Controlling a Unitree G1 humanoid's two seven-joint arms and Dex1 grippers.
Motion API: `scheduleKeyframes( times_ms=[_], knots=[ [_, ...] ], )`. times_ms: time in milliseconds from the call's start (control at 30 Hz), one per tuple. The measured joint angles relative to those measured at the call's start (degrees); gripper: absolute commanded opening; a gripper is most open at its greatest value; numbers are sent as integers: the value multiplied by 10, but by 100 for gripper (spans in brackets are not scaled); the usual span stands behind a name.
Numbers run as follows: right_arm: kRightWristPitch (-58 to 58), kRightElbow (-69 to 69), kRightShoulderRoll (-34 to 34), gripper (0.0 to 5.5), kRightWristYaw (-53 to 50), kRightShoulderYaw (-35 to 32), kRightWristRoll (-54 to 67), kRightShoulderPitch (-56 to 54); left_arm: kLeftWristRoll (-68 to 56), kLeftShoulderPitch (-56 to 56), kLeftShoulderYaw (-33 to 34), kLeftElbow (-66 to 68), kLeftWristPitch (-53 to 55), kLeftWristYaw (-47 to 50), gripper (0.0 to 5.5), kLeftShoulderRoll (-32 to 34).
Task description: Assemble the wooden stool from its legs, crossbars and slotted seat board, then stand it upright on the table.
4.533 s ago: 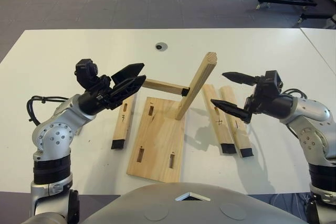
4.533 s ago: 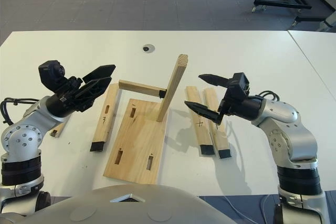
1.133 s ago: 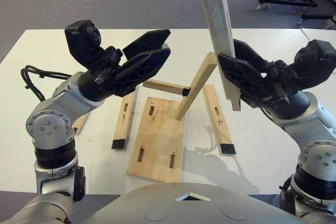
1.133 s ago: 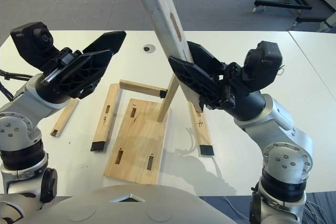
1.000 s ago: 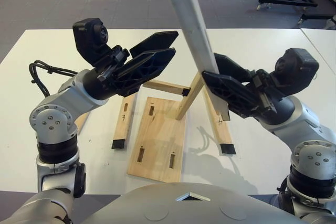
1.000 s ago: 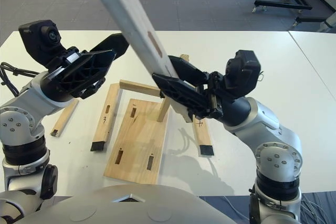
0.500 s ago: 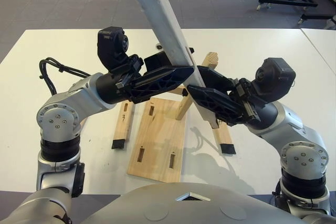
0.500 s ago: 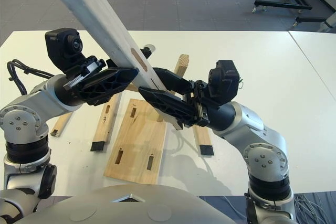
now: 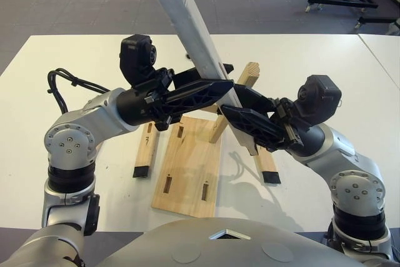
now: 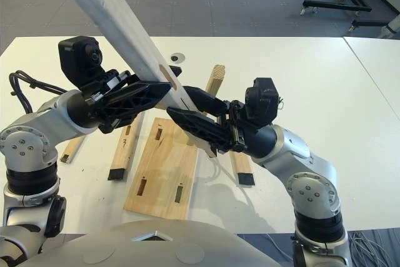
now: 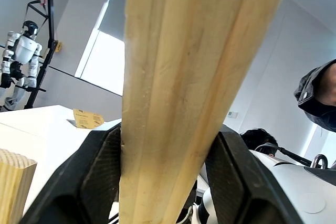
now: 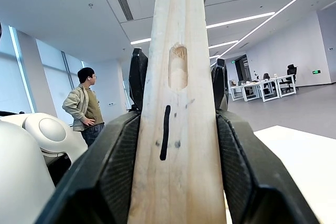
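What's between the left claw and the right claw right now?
The raised wooden leg slants up between them; the left claw and the right claw each clamp it from their own side, as the eye and wrist views show.

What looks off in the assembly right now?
The standing leg in the seat board appears to lean instead of sitting square. Nothing else: the raised leg is clamped by left gripper and right gripper.
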Motion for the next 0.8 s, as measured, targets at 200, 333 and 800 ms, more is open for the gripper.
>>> scheduleKeyframes(
  times_ms=[200, 333, 800],
  knots=[
    [-5, 3, -3, 201, 14, 0, -19, 8, 26, 5, -2, -3, -1, -10, 217, 0],
    [-3, 2, -13, 201, 13, -1, -31, 13, 57, 11, -8, -3, -4, -24, 213, -1],
    [13, -3, -36, 201, -1, -8, -24, 7, 105, 21, -17, 2, -20, -67, 209, -1]
  ],
)
